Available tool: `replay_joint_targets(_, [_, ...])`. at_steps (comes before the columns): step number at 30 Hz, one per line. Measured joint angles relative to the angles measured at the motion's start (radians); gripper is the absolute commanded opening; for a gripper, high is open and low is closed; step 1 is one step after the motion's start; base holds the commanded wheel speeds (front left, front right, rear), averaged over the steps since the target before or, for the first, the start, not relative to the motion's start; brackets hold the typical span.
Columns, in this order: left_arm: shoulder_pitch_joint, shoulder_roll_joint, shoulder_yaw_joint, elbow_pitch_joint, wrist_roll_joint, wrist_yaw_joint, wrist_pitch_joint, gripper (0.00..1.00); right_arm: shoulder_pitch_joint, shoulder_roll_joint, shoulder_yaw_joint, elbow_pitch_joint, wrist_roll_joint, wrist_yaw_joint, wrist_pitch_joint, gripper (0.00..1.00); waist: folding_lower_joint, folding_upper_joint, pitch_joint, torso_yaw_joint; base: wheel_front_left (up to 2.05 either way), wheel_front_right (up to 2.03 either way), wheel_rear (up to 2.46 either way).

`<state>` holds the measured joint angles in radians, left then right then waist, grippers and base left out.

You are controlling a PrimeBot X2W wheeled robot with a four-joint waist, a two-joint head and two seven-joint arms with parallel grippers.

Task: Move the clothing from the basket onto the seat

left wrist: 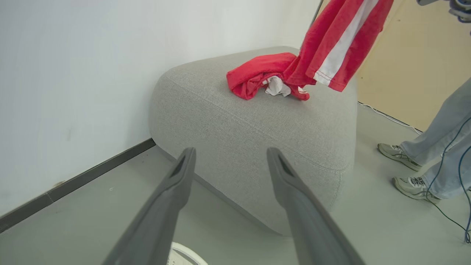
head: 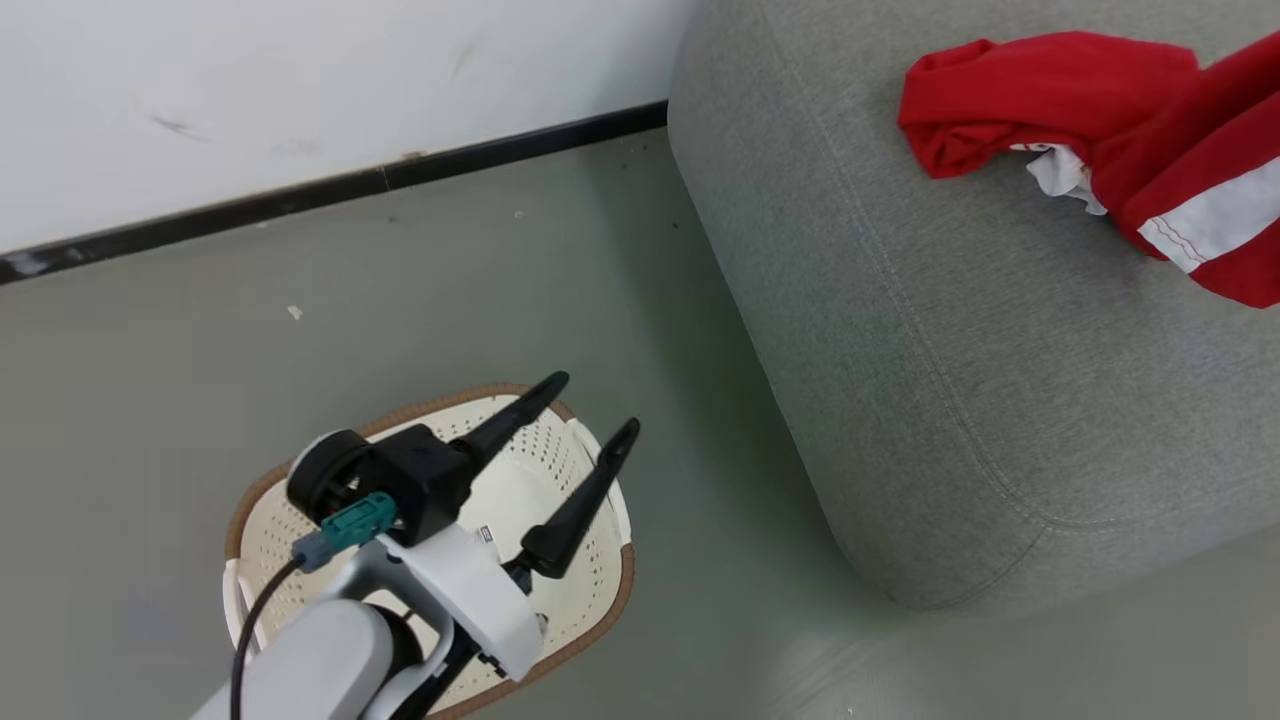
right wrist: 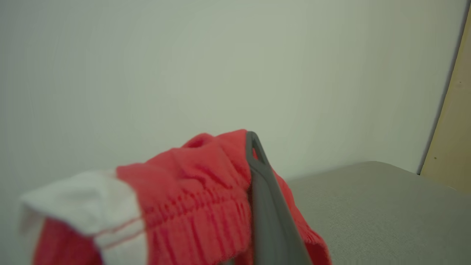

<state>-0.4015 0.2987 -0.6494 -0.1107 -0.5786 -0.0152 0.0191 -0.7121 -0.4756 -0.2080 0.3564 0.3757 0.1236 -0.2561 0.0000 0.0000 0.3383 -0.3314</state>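
Observation:
The cream basket with a brown rim stands on the floor at the lower left. What I can see of its inside is bare plastic, and my arm covers part of it. My left gripper hovers over it, open and holding nothing. The grey seat fills the right side. One crumpled piece of red clothing lies on its top. A second red garment with a white stripe hangs above the seat. My right gripper is shut on its waistband.
A white wall with a black baseboard runs behind the basket and seat. A person's legs and shoes stand to the right of the seat, with cables on the floor there. A beige panel lies beyond.

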Motion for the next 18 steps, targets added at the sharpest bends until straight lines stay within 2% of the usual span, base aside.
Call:
replay_joint_targets(5, [0.0,0.034,0.023,-0.027,0.0,0.01,0.012,1.0,-0.03,-0.004,0.039,0.061,-0.046,0.0,0.008,0.0,0.0,0.0,0.045,0.009,0.0,0.0,0.0])
replay_joint_targets(9, [0.0,0.044,0.029,-0.054,0.003,0.01,0.02,1.0,-0.051,-0.026,0.112,0.09,-0.101,0.0,0.022,0.0,0.0,0.0,0.08,0.017,0.0,0.0,0.0])
replay_joint_targets(18, [-0.006,0.07,0.052,-0.1,0.01,0.012,0.029,1.0,-0.121,-0.066,0.109,0.18,-0.154,0.0,0.037,0.0,0.0,0.0,0.153,0.031,0.0,0.0,0.0])
